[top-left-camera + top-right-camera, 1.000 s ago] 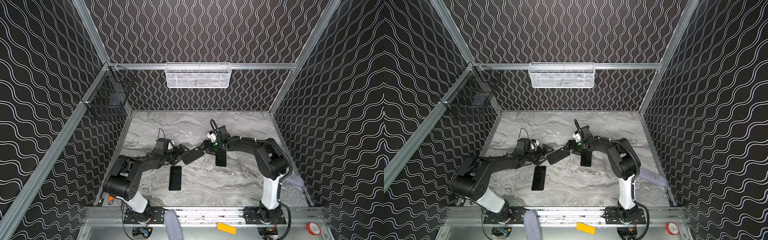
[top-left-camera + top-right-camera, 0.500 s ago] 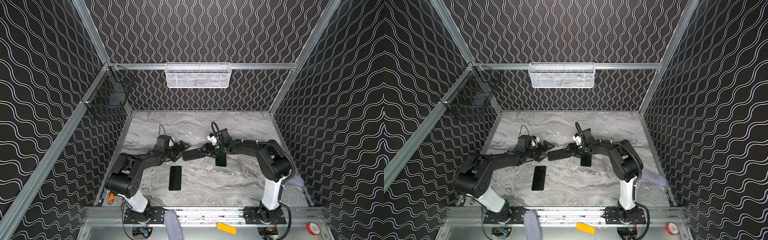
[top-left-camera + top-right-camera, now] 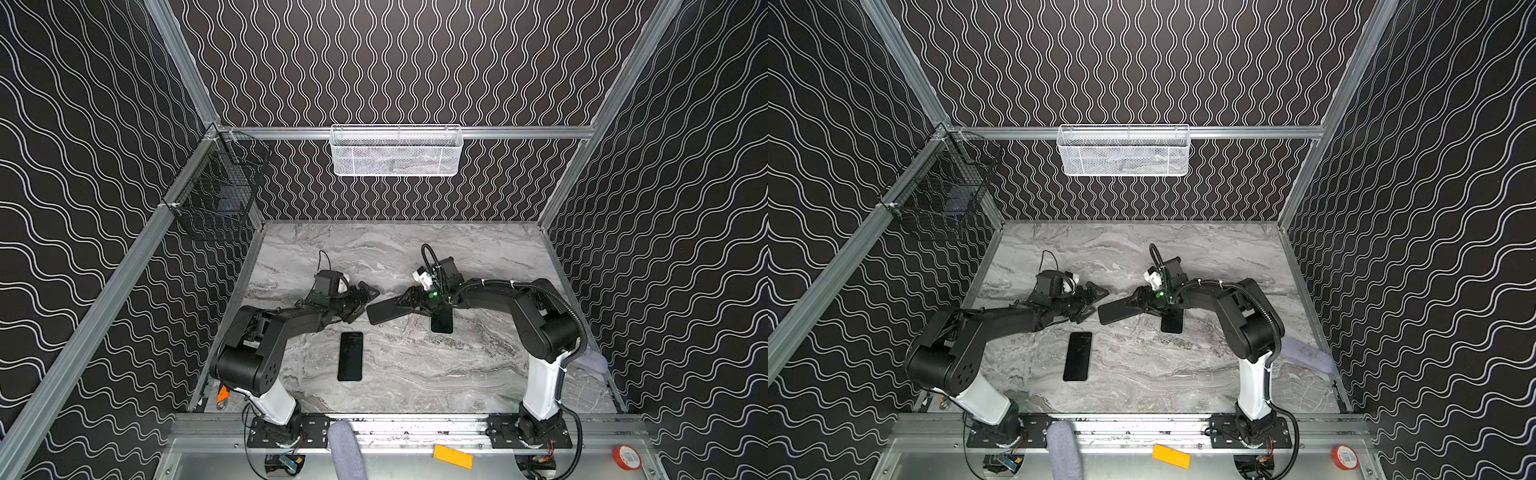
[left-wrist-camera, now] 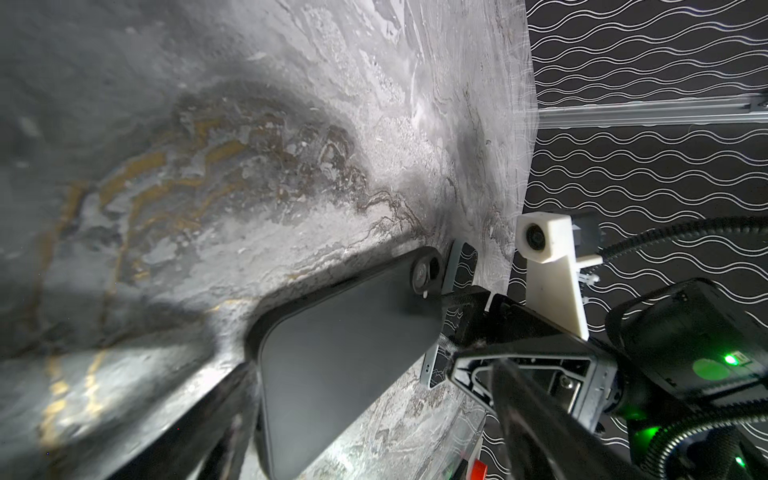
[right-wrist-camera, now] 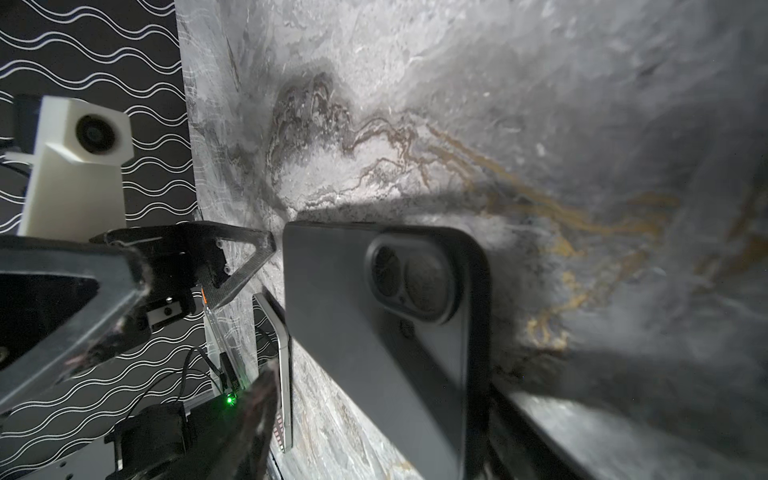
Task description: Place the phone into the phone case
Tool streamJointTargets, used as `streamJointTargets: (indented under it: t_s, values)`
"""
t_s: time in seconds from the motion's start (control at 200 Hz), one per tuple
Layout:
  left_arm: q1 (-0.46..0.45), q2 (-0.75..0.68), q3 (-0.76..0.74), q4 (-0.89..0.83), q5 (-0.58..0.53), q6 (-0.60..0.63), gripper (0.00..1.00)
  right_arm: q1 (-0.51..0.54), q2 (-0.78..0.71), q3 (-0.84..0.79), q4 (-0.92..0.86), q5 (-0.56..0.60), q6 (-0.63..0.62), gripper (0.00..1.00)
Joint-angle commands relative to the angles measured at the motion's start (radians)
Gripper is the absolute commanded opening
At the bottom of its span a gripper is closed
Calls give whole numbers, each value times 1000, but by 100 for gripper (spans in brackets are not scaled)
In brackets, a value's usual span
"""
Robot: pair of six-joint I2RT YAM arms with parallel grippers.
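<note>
Noting change: my left gripper (image 3: 367,306) has backed off the phone case (image 3: 384,312), jaws spread | my right gripper (image 3: 405,302) clamps the matte, round-cornered case by one end | glossy black phone (image 3: 350,356) flat on marble table (image 3: 457,374), near case.

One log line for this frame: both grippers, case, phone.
right gripper: holding phone case, lifted off table | left gripper: open, beside case's free end | phone: flat on table, uncased
</note>
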Motion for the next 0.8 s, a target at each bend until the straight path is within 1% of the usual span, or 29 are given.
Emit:
streamJointTargets:
  t_s: [0.0, 0.085, 0.18, 0.285, 0.335, 0.37, 0.465, 0.516, 0.626, 0.716, 0.796]
  values:
    - [0, 0, 1, 68, 8, -9, 88, 1, 7, 13, 1, 4, 5, 73]
    - [0, 1, -4, 90, 12, -20, 83, 2, 10, 25, -8, 4, 4, 72]
    - [0, 0, -10, 107, 15, -26, 74, 2, 7, 27, 1, 0, 9, 72]
    - [0, 6, -13, 118, 20, -30, 68, 2, 7, 26, 8, -5, 14, 72]
    - [0, 10, -17, 128, 23, -36, 67, 1, 10, 28, 5, -7, 14, 72]
    - [0, 12, -19, 133, 22, -38, 68, 2, 9, 28, 5, -7, 13, 72]
    - [0, -2, -26, 119, 15, -43, 76, 2, 5, 26, 2, -4, 9, 72]
    - [0, -24, -29, 79, 11, -32, 82, 2, 1, 26, 0, -1, 4, 72]
    - [0, -86, -14, -70, -22, 31, 89, 1, -1, 32, -9, -1, -6, 72]
    - [0, -118, -2, -155, -35, 75, 92, 1, 4, 36, -2, -6, -8, 71]
    - [0, -117, 1, -175, -38, 92, 94, 1, 5, 34, 13, -17, -4, 71]
